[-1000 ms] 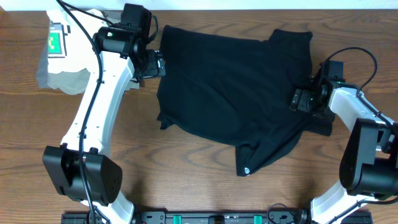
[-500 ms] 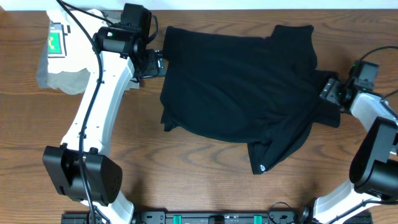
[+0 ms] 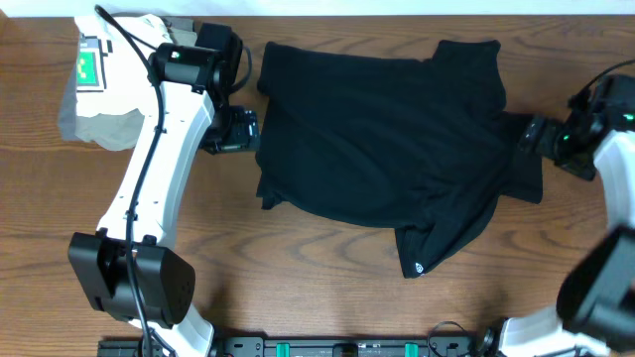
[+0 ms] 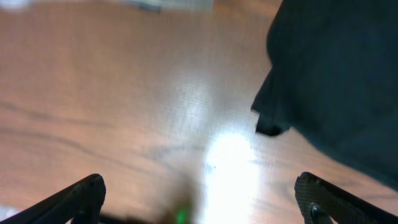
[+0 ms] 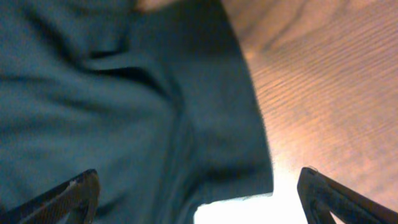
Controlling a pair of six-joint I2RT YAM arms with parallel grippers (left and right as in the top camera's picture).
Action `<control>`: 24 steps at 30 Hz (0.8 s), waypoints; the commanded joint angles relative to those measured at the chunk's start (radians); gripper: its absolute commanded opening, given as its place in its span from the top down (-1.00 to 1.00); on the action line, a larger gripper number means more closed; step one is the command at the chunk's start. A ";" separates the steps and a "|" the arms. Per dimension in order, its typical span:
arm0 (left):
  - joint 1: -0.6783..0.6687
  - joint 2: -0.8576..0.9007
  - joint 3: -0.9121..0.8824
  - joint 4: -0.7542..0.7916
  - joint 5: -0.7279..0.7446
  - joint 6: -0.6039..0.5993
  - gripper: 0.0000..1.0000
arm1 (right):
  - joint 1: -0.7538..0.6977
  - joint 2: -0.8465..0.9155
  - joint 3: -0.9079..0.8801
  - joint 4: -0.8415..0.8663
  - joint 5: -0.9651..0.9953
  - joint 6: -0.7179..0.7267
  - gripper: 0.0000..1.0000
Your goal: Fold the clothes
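The black T-shirt (image 3: 382, 139) lies spread and rumpled on the wooden table (image 3: 298, 297), right of the table's middle and reaching almost to the far edge. Its lower right part runs down to a point that carries a small white logo (image 3: 418, 266). A sleeve (image 3: 523, 169) sticks out on the right side. In the left wrist view a corner of the shirt (image 4: 336, 74) fills the upper right, with a small folded tip at its edge.

The left gripper (image 3: 243, 130) sits just beside the shirt's left edge. In its own view its fingers (image 4: 78, 198) stand wide apart with only bare wood between them. The right gripper (image 3: 536, 134) is at the shirt's right sleeve. Its fingers (image 5: 74, 194) are also spread wide, above the dark fabric and its hem, closed on nothing.

At the far left corner, behind the left arm, a cream garment with a green tag (image 3: 94, 64) lies partly over a khaki-grey garment (image 3: 99, 124), both well apart from the shirt.
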 commanded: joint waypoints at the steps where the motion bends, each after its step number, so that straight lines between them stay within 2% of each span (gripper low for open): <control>1: -0.003 -0.048 -0.027 -0.010 0.070 -0.046 -0.96 | 0.043 -0.145 0.027 -0.085 -0.082 0.024 -0.99; 8: -0.021 -0.152 -0.244 0.090 0.115 -0.064 -0.99 | 0.189 -0.215 0.024 -0.340 -0.100 0.031 -0.98; 12: -0.043 -0.190 -0.432 0.194 0.127 -0.086 -0.93 | 0.318 -0.215 0.006 -0.411 -0.113 0.060 -0.90; 19: -0.085 -0.191 -0.703 0.520 0.211 -0.085 -0.91 | 0.544 -0.215 -0.111 -0.403 -0.043 0.193 -0.84; 24: -0.101 -0.190 -0.827 0.721 0.215 -0.053 -0.91 | 0.639 -0.215 -0.209 -0.354 -0.037 0.230 -0.81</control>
